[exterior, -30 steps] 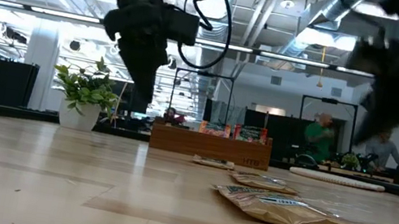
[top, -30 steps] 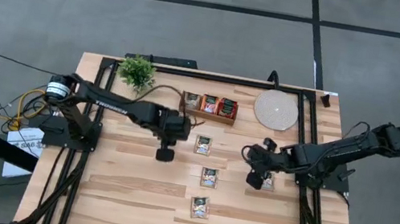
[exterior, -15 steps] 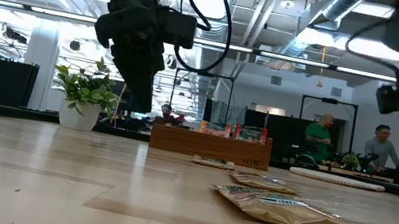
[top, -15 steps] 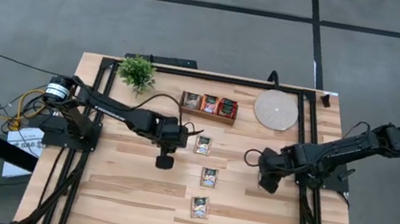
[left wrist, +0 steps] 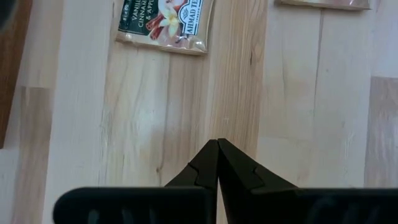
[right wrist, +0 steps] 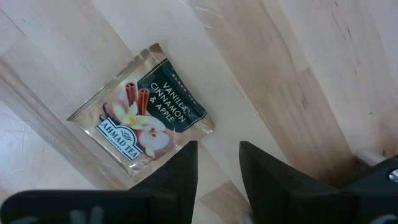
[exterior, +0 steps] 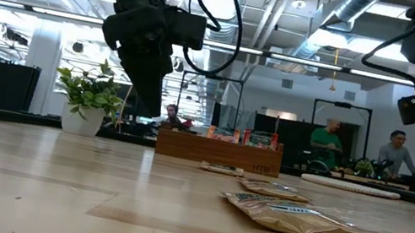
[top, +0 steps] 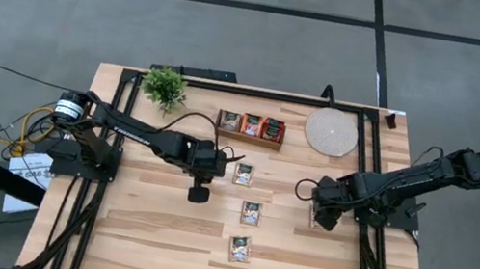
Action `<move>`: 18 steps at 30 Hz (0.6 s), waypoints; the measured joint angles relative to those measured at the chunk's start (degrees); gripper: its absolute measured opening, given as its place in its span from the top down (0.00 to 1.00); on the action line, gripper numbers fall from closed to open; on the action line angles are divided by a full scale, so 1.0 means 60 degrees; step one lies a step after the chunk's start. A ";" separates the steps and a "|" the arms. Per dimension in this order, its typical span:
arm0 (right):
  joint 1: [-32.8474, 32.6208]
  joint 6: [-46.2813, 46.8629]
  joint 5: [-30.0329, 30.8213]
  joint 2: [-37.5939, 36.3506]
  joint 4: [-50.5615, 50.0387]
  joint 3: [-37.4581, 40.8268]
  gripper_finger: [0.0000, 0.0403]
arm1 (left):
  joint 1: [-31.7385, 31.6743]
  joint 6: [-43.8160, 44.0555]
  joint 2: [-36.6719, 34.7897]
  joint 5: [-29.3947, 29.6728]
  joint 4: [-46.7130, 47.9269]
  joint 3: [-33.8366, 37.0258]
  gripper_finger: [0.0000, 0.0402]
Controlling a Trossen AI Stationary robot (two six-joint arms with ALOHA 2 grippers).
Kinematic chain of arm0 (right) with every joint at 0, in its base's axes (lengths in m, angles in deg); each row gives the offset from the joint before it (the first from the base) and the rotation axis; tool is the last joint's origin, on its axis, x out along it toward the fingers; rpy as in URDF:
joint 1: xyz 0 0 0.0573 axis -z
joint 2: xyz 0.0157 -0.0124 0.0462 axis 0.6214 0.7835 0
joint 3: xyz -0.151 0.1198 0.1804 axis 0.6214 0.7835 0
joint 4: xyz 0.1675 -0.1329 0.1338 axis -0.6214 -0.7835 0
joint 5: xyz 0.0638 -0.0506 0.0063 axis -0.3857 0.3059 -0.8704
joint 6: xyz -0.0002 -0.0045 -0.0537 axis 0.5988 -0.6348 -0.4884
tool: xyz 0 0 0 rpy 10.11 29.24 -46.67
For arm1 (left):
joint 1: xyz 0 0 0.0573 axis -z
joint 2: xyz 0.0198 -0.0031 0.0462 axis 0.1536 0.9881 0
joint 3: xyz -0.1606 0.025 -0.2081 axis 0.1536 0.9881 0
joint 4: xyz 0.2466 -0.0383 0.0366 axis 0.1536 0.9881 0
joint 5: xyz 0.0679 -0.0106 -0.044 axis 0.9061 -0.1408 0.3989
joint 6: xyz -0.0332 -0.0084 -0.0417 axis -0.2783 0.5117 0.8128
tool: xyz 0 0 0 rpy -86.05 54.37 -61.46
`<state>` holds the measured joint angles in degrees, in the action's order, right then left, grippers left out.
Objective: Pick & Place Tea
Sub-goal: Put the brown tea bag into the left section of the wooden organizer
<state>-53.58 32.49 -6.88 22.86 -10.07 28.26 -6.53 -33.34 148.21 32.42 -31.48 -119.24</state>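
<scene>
Three tea sachets lie flat on the table's middle [top: 243, 174], [top: 251, 213], [top: 240, 248]. A fourth tea sachet [right wrist: 143, 127] lies flat below my right gripper [right wrist: 217, 168]. That gripper is open, points down and hovers over the sachet's edge near the table's right side [top: 322, 217]. My left gripper [left wrist: 217, 152] is shut and empty, above bare wood [top: 198, 191] left of the nearest sachet [left wrist: 161, 22]. More sachets stand in the wooden tray [top: 251, 127] at the back.
At the back stand a small potted plant [top: 164, 86] on the left and a round pale disc [top: 331, 130] on the right. A black frame [top: 365, 175] runs along the table's edges. Bare wood stretches across the near half. People stand in the room behind [exterior: 325, 141].
My right gripper has tipped over until it points straight down and has shifted a little toward the table's right edge, coming over the sachet there. The sachets lie where they were.
</scene>
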 joint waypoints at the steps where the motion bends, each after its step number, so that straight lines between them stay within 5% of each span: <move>1: 0.0000 0.0000 0.0004 0.0001 0.0003 0.0000 0.72 | 0.0000 0.0000 0.0000 -0.0001 0.0000 0.0000 1.00; 18: 0.1045 -0.0735 -0.0003 0.0369 0.0230 0.0000 0.72 | 0.0125 0.0029 0.0000 0.0000 0.0003 -0.0004 1.00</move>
<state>-47.30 28.08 -6.90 25.08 -8.70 28.26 -5.78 -33.16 148.21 32.42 -31.46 -119.26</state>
